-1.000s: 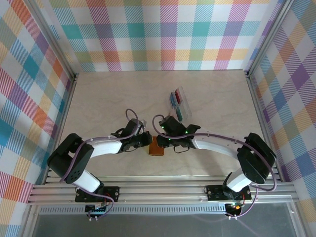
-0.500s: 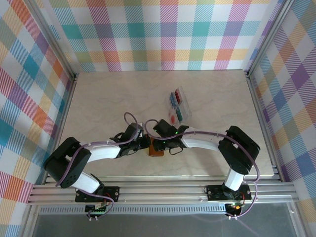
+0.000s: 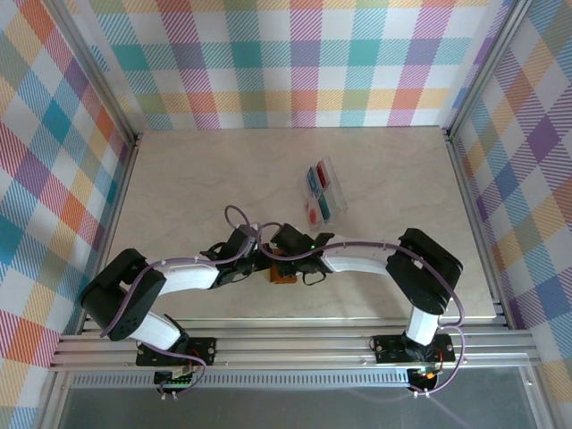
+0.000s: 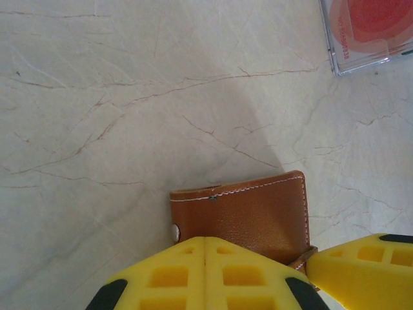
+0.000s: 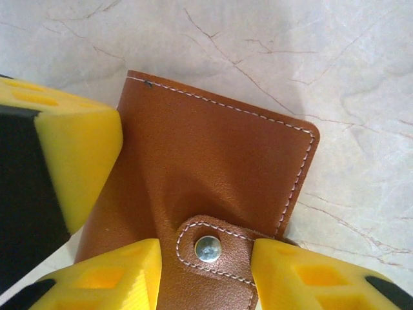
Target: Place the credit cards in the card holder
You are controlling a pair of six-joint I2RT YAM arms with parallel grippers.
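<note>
Right wrist view: wallet [image 5: 213,148] lies closed on the table [image 5: 361,64]. Right gripper [image 5: 206,255] is part-open astride its snap tab [image 5: 210,248]. Left gripper [image 4: 204,261] is closed, tips on wallet. Opening step; next: pinch tab, unsnap. Cards [image 3: 319,192] well beyond both grippers

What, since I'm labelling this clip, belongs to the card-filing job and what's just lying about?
Job: brown leather card holder, closed; credit cards, red, blue and teal; left gripper; right gripper.
Lying about: clear plastic tray under the cards; marbled table top; checked walls.

Grained brown leather card holder [image 5: 213,168], shiny metal snap [image 5: 208,248], matt marbled table [image 4: 97,97].
</note>
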